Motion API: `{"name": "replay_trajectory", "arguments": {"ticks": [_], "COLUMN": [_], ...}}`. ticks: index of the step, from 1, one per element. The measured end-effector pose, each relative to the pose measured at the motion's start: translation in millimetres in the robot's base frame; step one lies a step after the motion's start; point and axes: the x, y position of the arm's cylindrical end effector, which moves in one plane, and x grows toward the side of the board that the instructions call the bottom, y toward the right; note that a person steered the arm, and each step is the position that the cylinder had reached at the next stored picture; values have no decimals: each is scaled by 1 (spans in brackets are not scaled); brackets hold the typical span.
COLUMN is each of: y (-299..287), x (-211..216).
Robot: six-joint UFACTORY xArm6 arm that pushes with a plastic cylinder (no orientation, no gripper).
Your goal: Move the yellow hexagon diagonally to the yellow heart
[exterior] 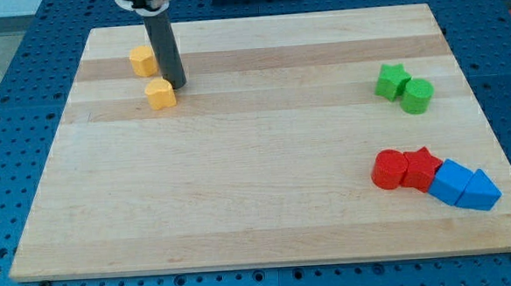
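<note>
Two yellow blocks lie at the view's upper left on the wooden board (240, 179). The upper one (142, 60) looks like the yellow hexagon. The lower one (160, 93) looks like the yellow heart, though the shapes are hard to make out. They sit a small gap apart on a diagonal. My tip (176, 83) stands just to the right of the lower yellow block, close to or touching its upper right edge. It is below and to the right of the upper yellow block.
A green star (392, 81) and a green cylinder (417, 95) sit together at the right. At the lower right, a red cylinder (387, 169), a red star (422, 168), a blue block (451, 182) and a blue triangle (480, 191) form a row.
</note>
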Motion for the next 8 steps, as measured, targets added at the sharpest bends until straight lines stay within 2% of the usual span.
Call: {"name": "replay_trajectory", "arguments": {"ticks": [2,3,4,5,6,8], "y": [-78,-89,-89,-89,-69,14], "x": [0,0,-38,-38,-37,-37]}}
